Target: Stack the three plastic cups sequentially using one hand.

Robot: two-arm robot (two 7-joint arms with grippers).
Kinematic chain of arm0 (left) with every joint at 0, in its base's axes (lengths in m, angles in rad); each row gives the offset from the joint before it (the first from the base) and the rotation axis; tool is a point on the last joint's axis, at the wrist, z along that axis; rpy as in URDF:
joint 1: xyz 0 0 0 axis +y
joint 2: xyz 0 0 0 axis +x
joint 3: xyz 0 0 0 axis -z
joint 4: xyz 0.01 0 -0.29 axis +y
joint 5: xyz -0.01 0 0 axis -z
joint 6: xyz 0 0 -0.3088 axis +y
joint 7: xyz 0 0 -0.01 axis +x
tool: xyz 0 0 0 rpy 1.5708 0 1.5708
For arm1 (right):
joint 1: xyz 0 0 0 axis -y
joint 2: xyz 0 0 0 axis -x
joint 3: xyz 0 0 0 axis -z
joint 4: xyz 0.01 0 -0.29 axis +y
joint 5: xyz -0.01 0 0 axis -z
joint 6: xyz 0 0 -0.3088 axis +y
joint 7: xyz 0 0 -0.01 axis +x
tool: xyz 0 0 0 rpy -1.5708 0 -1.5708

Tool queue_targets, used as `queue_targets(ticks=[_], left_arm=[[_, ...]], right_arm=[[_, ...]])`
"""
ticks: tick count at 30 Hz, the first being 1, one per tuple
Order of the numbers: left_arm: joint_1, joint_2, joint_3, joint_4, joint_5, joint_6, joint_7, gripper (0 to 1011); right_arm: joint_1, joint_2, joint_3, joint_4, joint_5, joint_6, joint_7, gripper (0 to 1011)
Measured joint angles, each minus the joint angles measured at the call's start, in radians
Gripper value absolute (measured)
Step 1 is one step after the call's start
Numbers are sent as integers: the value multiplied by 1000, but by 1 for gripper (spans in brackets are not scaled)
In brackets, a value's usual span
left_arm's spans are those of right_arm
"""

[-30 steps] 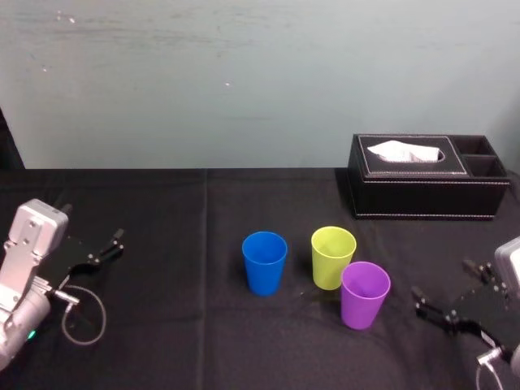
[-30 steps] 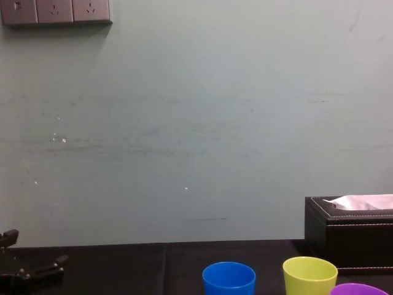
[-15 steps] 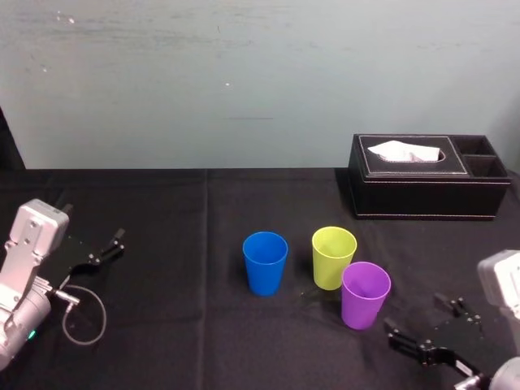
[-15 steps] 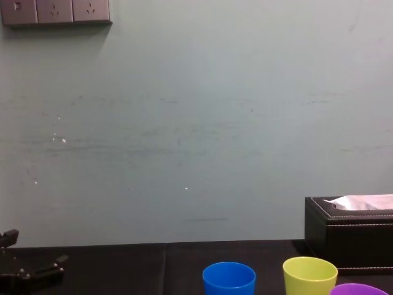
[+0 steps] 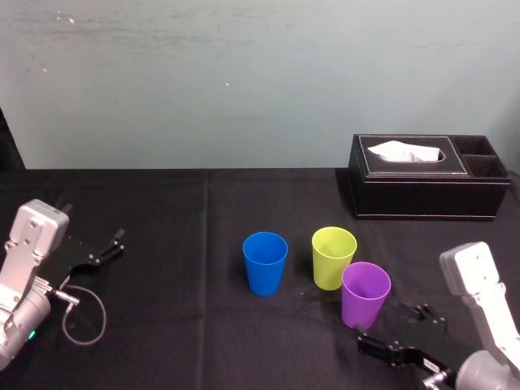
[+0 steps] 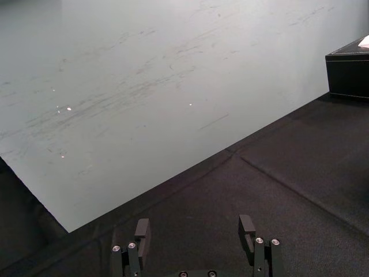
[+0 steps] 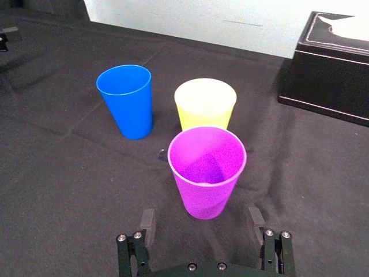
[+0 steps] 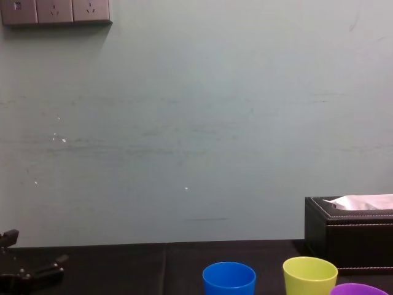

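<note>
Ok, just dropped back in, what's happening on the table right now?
Nothing is stacked yet: the blue cup, yellow-green cup and purple cup all stand upright on the black table, none inside another. The right hand is open, low on the robot's side of the purple cup and facing it, not touching it. The left hand is parked open at the table's left side, holding nothing.

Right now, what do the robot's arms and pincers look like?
Both the left arm and right arm have blocky silver-grey shells ending in black two-finger jaws with small silver screws. A thin light-grey cable loops beside the left arm, which shows a small green light.
</note>
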Motion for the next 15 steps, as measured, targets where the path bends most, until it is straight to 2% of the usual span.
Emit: queue_targets(ticks=[15], left_arm=[[0,0,0,0,0,0,0,1000]], right_arm=[[85,-64,-26,80,-53,3,42,1003]])
